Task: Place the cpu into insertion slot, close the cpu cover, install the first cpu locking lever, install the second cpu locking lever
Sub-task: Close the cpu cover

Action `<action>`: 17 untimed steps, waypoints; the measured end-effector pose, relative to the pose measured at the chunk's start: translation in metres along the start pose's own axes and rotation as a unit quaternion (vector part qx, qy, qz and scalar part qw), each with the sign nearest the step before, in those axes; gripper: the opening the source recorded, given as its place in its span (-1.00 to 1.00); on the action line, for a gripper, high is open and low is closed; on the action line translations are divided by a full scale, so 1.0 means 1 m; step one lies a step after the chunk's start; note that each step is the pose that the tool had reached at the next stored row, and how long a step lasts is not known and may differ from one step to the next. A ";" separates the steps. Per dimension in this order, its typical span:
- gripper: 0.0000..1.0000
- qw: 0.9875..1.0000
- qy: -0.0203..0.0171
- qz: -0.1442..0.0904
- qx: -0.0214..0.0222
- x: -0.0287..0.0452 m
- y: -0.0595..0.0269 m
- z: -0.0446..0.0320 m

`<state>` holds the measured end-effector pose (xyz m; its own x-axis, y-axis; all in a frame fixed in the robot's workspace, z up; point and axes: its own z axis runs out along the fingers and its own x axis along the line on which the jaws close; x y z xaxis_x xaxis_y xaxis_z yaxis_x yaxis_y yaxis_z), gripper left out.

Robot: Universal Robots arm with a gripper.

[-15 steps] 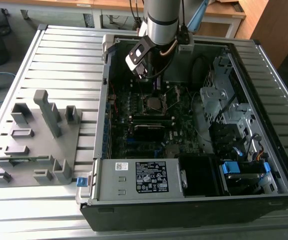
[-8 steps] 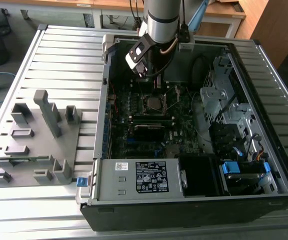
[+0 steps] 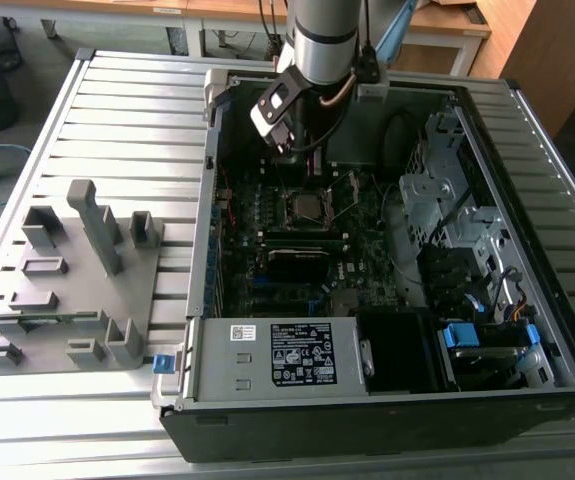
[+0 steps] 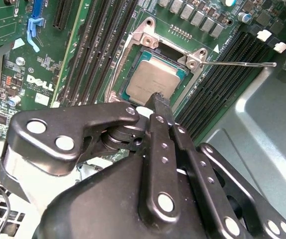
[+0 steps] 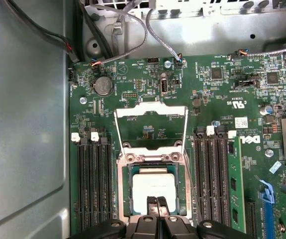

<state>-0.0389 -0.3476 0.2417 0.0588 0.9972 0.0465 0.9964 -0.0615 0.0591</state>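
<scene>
At the surface's left edge sits a grey fixture rack, and toward the right edge lies the open computer case, laid flat so the motherboard faces up. Mid-board the cpu lies seated in the insertion slot, with the cpu cover swung back to leave it bare. The gripper, clenched on nothing, hangs over the cpu's edge; whether it touches I cannot tell.

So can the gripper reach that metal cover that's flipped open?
Probably yes. The gripper is at the edge of the cpu, and the cpu cover stands open just beyond it. The socket's raised metal frame also lies between them, with nothing tall in the way.
</scene>
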 end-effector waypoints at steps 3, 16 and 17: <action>-0.80 1.000 0.000 0.000 0.000 0.0001 0.0001 -0.0018; -0.80 1.000 0.000 0.000 0.000 0.0003 0.0003 -0.0056; -0.80 1.000 0.000 0.000 0.000 0.0003 0.0004 -0.0057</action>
<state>-0.0389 -0.3476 0.2474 0.0588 0.9972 0.0472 0.9963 -0.0616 0.0592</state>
